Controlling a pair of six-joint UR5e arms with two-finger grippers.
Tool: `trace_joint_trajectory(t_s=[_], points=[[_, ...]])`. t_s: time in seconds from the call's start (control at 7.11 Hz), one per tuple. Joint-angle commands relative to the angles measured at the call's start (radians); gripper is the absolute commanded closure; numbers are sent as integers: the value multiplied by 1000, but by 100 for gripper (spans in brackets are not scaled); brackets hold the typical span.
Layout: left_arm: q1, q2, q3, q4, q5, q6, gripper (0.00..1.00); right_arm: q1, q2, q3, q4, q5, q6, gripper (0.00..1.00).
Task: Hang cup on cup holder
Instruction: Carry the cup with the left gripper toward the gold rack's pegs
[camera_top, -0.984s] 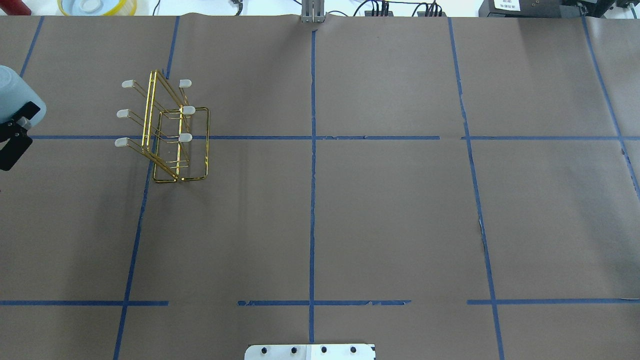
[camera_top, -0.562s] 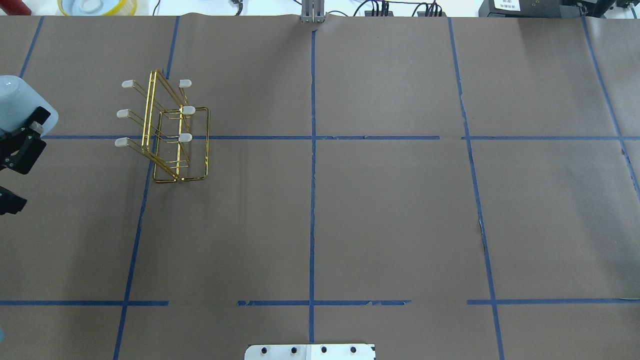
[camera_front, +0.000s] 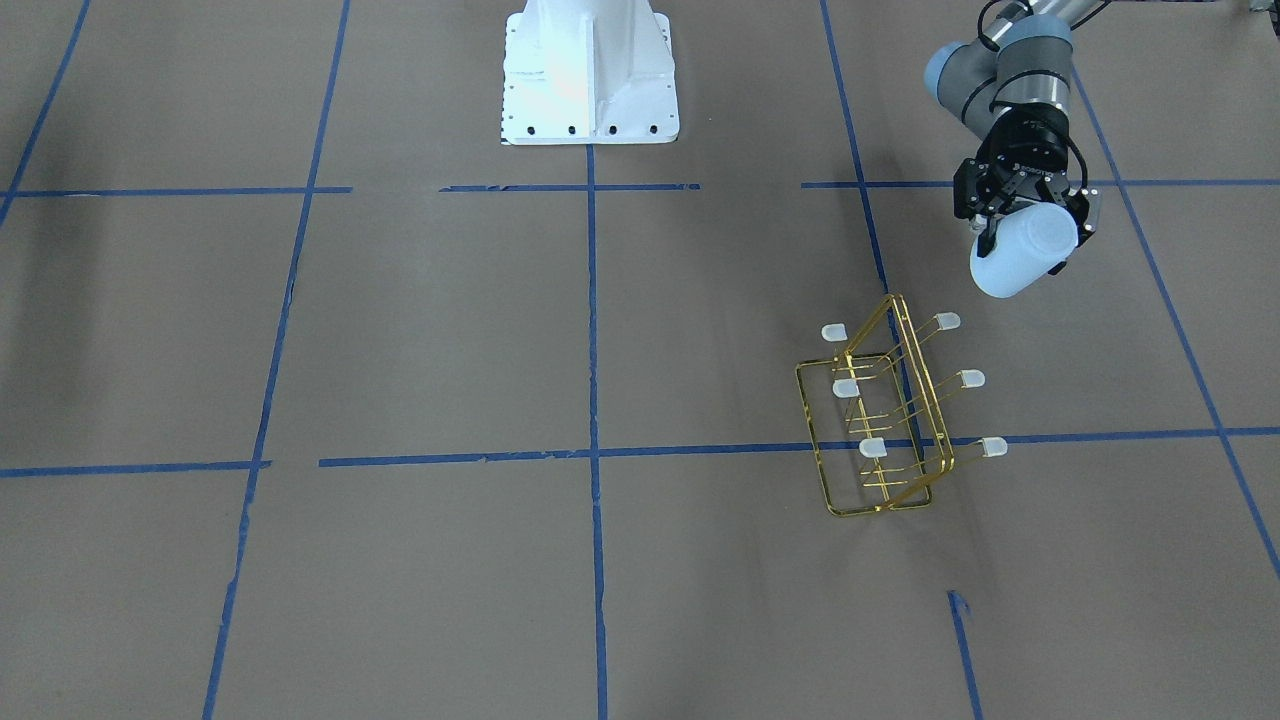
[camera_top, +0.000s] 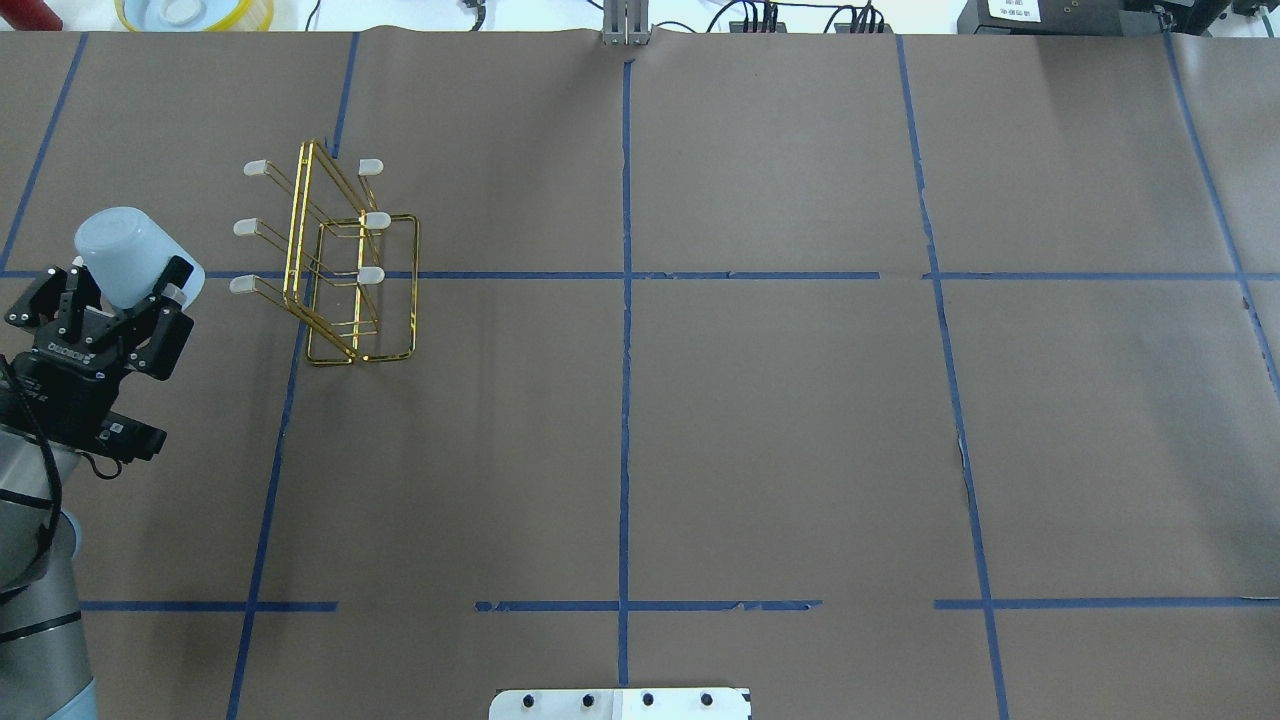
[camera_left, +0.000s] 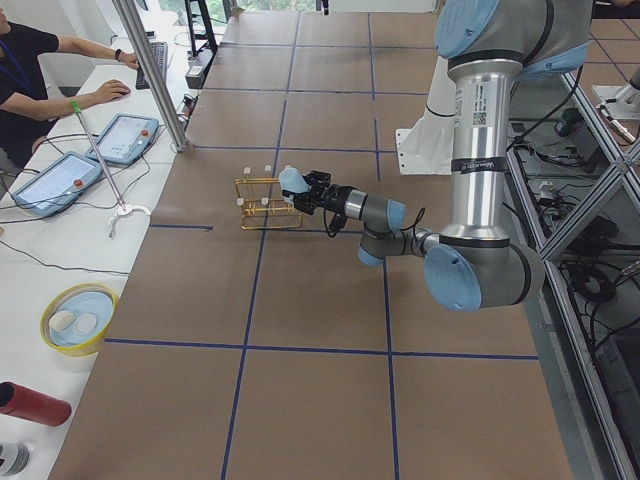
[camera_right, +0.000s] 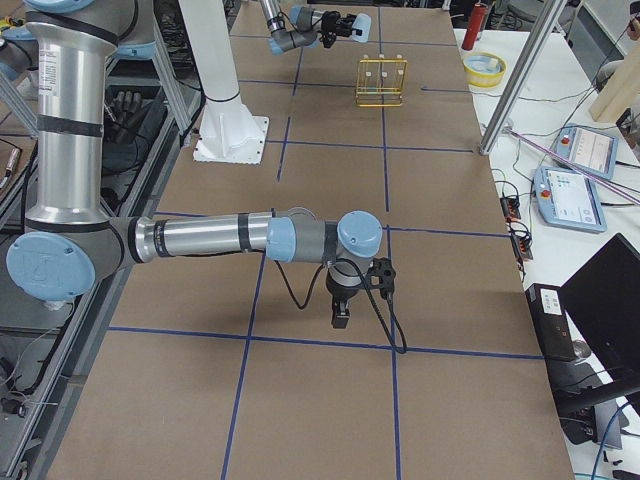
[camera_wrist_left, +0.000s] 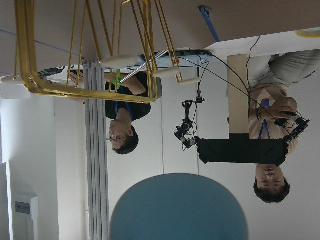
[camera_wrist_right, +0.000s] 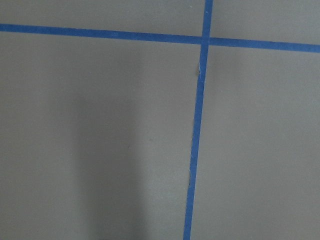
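Pale translucent plastic: the cup (camera_top: 130, 245) is clamped between the left pincer's (camera_top: 128, 282) fingers, base pointing up, with the cup holder (camera_top: 414, 290) ahead of the fingertips, near but apart. It is probably light, thin-walled and slippery — a gentle mid-wall squeeze suits it.

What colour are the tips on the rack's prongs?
Whitish caps on the gold wire rack; front-facing view.

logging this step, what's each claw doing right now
left claw: shut on the small pale blue-white translucent plastic tumbler
right claw: empty; open or shut, cannot tell, shows only in a side view
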Motion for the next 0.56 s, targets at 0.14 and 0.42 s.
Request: trace_joint_trajectory(t_s=[0.14, 0.42], points=[[62, -48, 27, 10, 71, 16, 100, 0, 0, 0, 1, 0, 0, 0], [66, -62, 29, 12, 70, 17, 100, 0, 0, 0, -1, 0, 0, 0]])
